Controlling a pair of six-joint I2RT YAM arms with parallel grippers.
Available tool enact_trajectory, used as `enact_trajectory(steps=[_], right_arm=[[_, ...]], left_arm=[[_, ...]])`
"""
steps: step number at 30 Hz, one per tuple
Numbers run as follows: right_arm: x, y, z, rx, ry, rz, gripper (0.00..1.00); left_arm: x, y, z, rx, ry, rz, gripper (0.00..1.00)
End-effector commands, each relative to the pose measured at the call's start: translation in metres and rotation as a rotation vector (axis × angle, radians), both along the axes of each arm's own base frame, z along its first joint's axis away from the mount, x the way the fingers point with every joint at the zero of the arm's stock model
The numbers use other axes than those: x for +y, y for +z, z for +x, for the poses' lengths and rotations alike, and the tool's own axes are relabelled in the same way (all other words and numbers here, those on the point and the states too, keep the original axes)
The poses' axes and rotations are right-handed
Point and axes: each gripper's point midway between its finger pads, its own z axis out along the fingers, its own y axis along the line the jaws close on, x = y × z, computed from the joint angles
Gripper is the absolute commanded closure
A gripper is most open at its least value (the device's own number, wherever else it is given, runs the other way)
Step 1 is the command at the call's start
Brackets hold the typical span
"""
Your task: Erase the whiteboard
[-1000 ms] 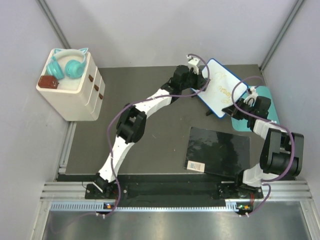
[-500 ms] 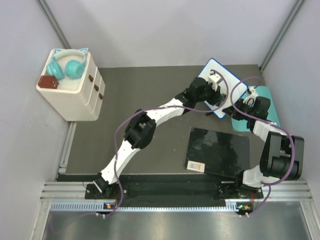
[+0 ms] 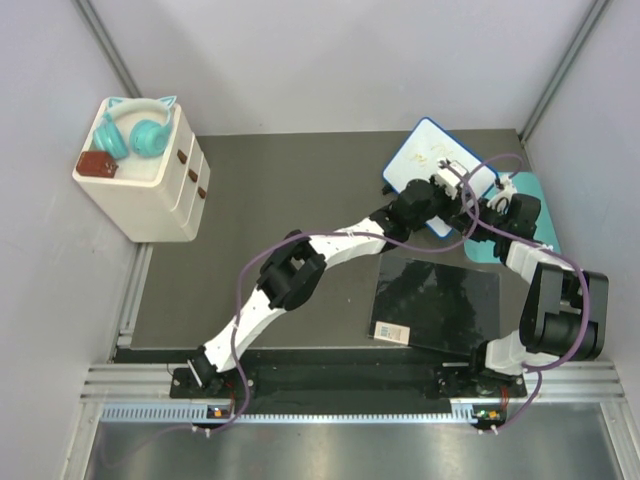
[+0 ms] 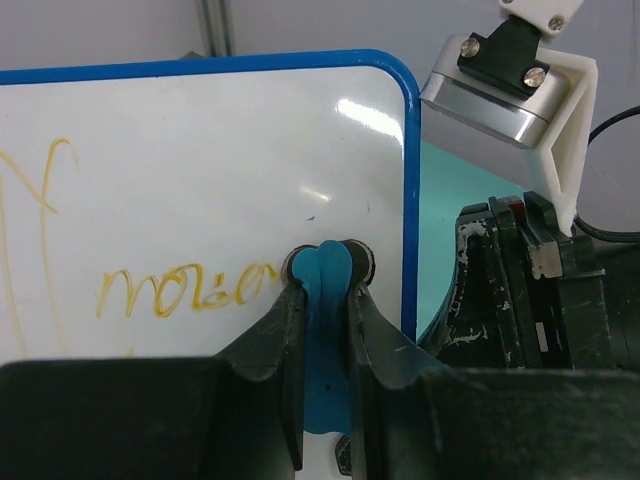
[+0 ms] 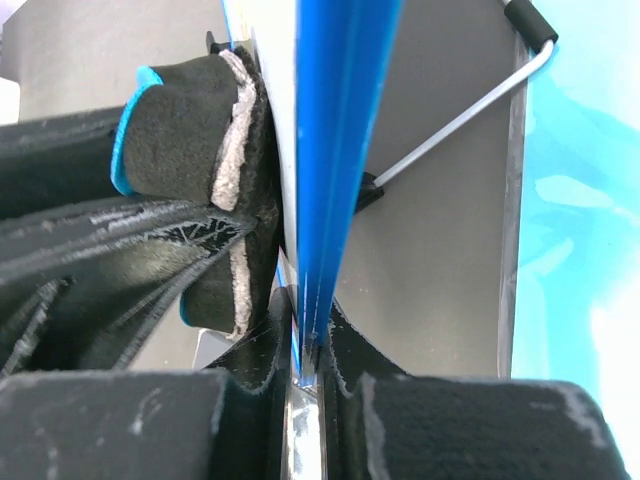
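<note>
The whiteboard [image 3: 425, 155], white with a blue rim, stands tilted at the back right. Yellow scribbles [image 4: 185, 288] remain on its face [image 4: 200, 160]. My left gripper [image 3: 447, 190] is shut on a thin blue eraser [image 4: 325, 330] and presses it against the board near the right rim; its tip [image 4: 327, 265] touches the surface just right of the scribble. My right gripper [image 3: 482, 207] is shut on the board's blue edge [image 5: 340, 130], holding it from the side [image 5: 312, 335]. The eraser's felt [image 5: 215, 190] shows beside that edge.
A teal mat [image 3: 525, 225] lies under the right gripper. A glossy black sheet [image 3: 435, 300] lies in front of the board. A white drawer box [image 3: 150, 190] with teal headphones [image 3: 135, 130] stands at the back left. The board's wire stand [image 5: 470, 105] shows behind it.
My left gripper has swept with the eraser from the board's left part across its face to the near right edge. The right gripper has kept its hold.
</note>
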Motion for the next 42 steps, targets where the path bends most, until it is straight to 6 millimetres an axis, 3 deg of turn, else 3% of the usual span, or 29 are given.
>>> enact_trajectory(steps=[1, 9, 14, 18, 20, 21, 25, 28, 30, 31, 37, 41, 42], right_arm=[[0.009, -0.022, -0.02, 0.068, 0.064, -0.031, 1.0], [0.009, -0.021, -0.021, 0.063, 0.06, -0.035, 1.0], [0.009, -0.02, -0.021, 0.059, 0.059, -0.035, 1.0], [0.009, -0.02, -0.021, 0.058, 0.06, -0.033, 1.0], [0.009, -0.02, -0.021, 0.06, 0.06, -0.033, 1.0], [0.009, -0.02, -0.021, 0.058, 0.061, -0.032, 1.0], [0.01, -0.019, -0.021, 0.055, 0.061, -0.034, 1.0], [0.009, -0.019, -0.021, 0.053, 0.061, -0.035, 1.0], [0.009, -0.019, -0.021, 0.054, 0.059, -0.033, 1.0], [0.009, -0.019, -0.021, 0.054, 0.059, -0.033, 1.0], [0.009, -0.018, -0.021, 0.05, 0.059, -0.034, 1.0], [0.01, -0.018, -0.021, 0.05, 0.062, -0.033, 1.0], [0.01, -0.018, -0.021, 0.05, 0.06, -0.033, 1.0]], left_arm=[[0.007, -0.056, 0.014, -0.049, 0.171, 0.074, 1.0], [0.021, -0.077, 0.047, -0.087, 0.318, 0.091, 1.0], [0.047, -0.075, 0.077, -0.083, 0.412, 0.07, 1.0], [0.059, -0.073, 0.09, -0.065, 0.403, 0.076, 1.0], [0.054, -0.077, 0.082, -0.054, 0.339, 0.091, 1.0], [0.047, -0.068, 0.073, -0.055, 0.274, 0.083, 1.0], [0.009, -0.07, 0.013, -0.04, -0.049, 0.123, 1.0], [-0.003, -0.08, -0.022, -0.076, -0.133, 0.204, 1.0], [-0.009, -0.075, -0.039, -0.117, -0.165, 0.209, 1.0], [-0.012, -0.084, -0.053, -0.122, -0.182, 0.228, 1.0], [-0.024, -0.082, -0.078, -0.1, -0.188, 0.186, 1.0], [-0.032, -0.071, -0.067, -0.136, -0.106, 0.158, 1.0], [-0.031, -0.079, -0.06, -0.135, -0.066, 0.169, 1.0]])
